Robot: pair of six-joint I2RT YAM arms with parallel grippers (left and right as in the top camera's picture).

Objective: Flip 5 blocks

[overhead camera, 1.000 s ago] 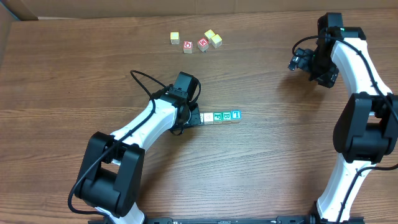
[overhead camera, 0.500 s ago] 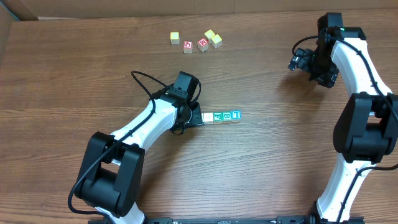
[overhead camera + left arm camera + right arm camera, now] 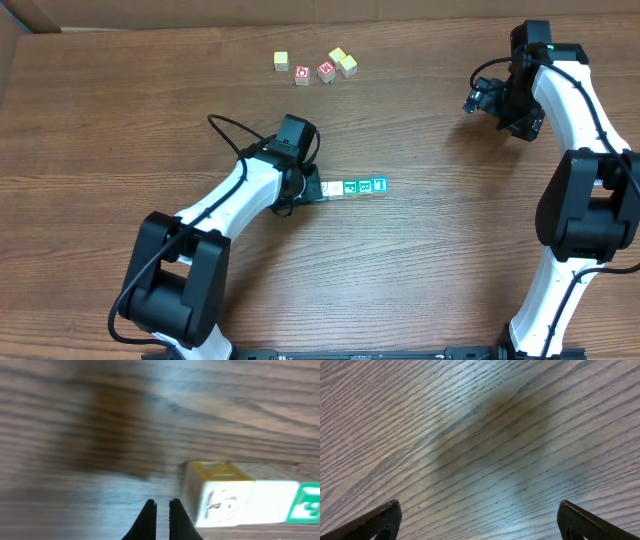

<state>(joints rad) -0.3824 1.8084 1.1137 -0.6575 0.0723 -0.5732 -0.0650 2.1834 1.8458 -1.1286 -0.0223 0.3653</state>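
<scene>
black left hand (image 3: pixel 162 506) pinched empty beside the blocks (image 3: pixel 225 505), right hand (image 3: pixel 479 510) wide.

The left pincer (image 3: pixel 162 506) has edged slightly leftward, away from the blocks (image 3: pixel 357 187).

Blocks (image 3: pixel 358 187) lined up, apparently beside left fingers (image 3: pixel 148 521).

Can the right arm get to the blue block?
Probably yes. The right gripper is open and empty, only bare table lies between it and the blue block, and the left gripper sits at the row's far end.
</scene>
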